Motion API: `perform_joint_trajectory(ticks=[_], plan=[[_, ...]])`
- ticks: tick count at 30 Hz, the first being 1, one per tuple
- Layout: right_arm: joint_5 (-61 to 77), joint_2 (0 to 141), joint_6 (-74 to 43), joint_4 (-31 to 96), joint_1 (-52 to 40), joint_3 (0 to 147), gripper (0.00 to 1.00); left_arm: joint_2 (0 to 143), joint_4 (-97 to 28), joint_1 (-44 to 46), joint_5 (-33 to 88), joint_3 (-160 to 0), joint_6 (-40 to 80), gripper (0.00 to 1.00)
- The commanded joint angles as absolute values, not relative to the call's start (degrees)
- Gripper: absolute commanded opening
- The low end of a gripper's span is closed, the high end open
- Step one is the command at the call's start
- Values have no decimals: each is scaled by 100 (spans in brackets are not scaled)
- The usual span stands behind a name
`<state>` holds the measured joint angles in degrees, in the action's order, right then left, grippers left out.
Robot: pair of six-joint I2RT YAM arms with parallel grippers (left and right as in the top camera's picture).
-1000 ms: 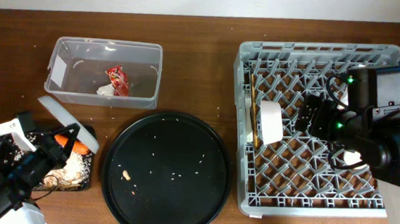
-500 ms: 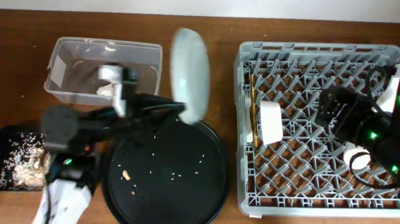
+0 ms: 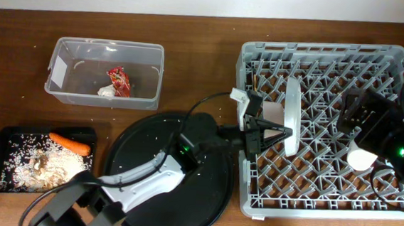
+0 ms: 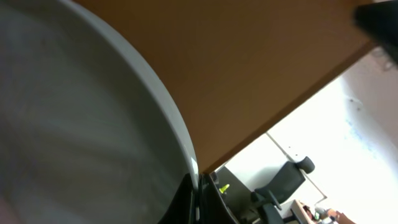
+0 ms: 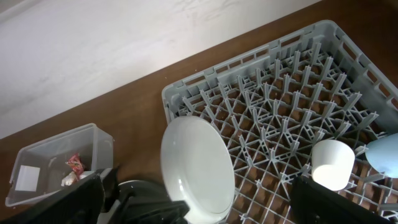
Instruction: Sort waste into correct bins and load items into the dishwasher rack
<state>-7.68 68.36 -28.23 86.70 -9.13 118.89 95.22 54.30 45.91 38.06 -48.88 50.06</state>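
My left gripper (image 3: 263, 131) is shut on the rim of the small pale plate (image 3: 292, 116) and holds it on edge over the left middle of the grey dishwasher rack (image 3: 320, 48). In the left wrist view the plate (image 4: 74, 124) fills the left side, with the jaws (image 4: 198, 194) pinched on its rim. The right wrist view shows the plate (image 5: 198, 168), a white cup (image 5: 333, 163) and a light blue cup (image 5: 387, 152) in the rack (image 5: 280, 81). My right gripper (image 3: 351, 120) is open and empty over the rack's right side. A white bowl (image 3: 270, 111) lies just left of the plate.
The clear tub (image 3: 60, 46) holds the red wrapper (image 3: 117, 81) and white tissue (image 3: 105, 90). The shallow black tray (image 3: 0, 138) holds the carrot (image 3: 69, 144), a brown lump (image 3: 38, 164) and rice. A large round black tray (image 3: 135, 144) with rice specks lies under my left arm.
My left arm has swung the plate from the black tray, past the tub, to over the rack. My right arm has drawn back to the right.
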Motion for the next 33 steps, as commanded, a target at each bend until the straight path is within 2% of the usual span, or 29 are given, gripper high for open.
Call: perform_joint_trajectory(ticks=[1, 7, 8, 10, 12, 14, 15, 16, 17, 18, 21, 28, 33], plan=[[-840, 6823, -2746, 8724, -888, 11959, 98, 9719, 5481, 4851, 3065, -5009, 5013, 0], [-840, 6823, -2746, 8812, -888, 11959, 98, 10136, 5441, 4925, 2867, -5009, 5356, 0], [-840, 6823, -2746, 8836, -888, 11959, 98, 10160, 5439, 4925, 2875, -5009, 5354, 7], [-840, 6823, -2746, 8873, -888, 11959, 98, 10158, 5439, 4925, 2891, -5011, 5349, 29], [-840, 6823, -2746, 8873, -888, 11959, 99, 10158, 5513, 4925, 2930, -5011, 5328, 36], [-843, 6823, -2746, 8873, -888, 11959, 98, 10156, 5719, 4923, 3020, -5011, 5328, 52], [-840, 6823, -2746, 8875, -888, 11959, 98, 10156, 5802, 4923, 3061, -5011, 5328, 68], [-840, 6823, -2746, 8877, -888, 11959, 98, 10143, 5848, 4923, 3081, -5011, 5325, 78], [-840, 6823, -2746, 8877, -888, 11959, 98, 10075, 5824, 4871, 3153, -5011, 5306, 96], [-840, 6823, -2746, 8877, -888, 11959, 98, 10018, 5824, 4797, 3223, -5011, 5260, 99], [-843, 6823, -2746, 8877, -888, 11959, 98, 9778, 5476, 4550, 3323, -5011, 5019, 99], [-843, 6823, -2746, 8875, -888, 11959, 98, 8567, 2674, 4257, 2491, -5011, 3789, 99], [-847, 6823, -2744, 8884, -888, 11959, 98, 8359, 2276, 4283, 2294, -5017, 3505, 99]])
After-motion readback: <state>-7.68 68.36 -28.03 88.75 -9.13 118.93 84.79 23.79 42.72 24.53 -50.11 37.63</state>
